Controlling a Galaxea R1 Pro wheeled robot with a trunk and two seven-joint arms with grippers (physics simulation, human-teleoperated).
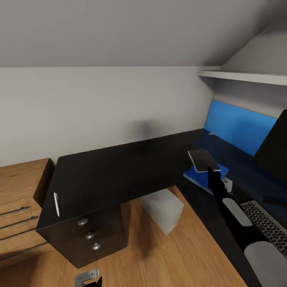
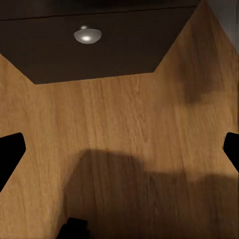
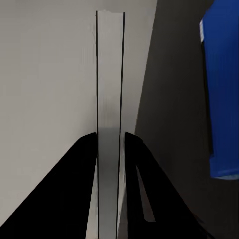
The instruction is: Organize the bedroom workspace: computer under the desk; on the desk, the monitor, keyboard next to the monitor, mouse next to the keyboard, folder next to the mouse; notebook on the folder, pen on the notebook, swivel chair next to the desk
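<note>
My right gripper (image 1: 210, 170) (image 3: 110, 135) is shut on the thin dark notebook (image 1: 203, 159) (image 3: 109, 74), holding it just above the blue folder (image 1: 202, 176) (image 3: 221, 99) on the black desk (image 1: 115, 167). At the desk's left edge lies the white pen (image 1: 56, 204). The keyboard (image 1: 266, 228) lies on the desk to the right, with the monitor (image 1: 276, 147) dark at the frame's right edge. The pale grey computer (image 1: 161, 209) stands under the desk. Low over the floor, my left gripper (image 1: 89, 279) (image 2: 119, 149) is open and holds nothing. The mouse and swivel chair are out of view.
A black drawer unit (image 1: 89, 235) (image 2: 87, 35) with round knobs carries the desk's left end. A light-wood dresser (image 1: 20, 199) stands to its left. A blue wall panel (image 1: 239, 127) and a white shelf (image 1: 243, 75) sit behind the desk's right wing. Wood floor (image 1: 159, 255) lies below.
</note>
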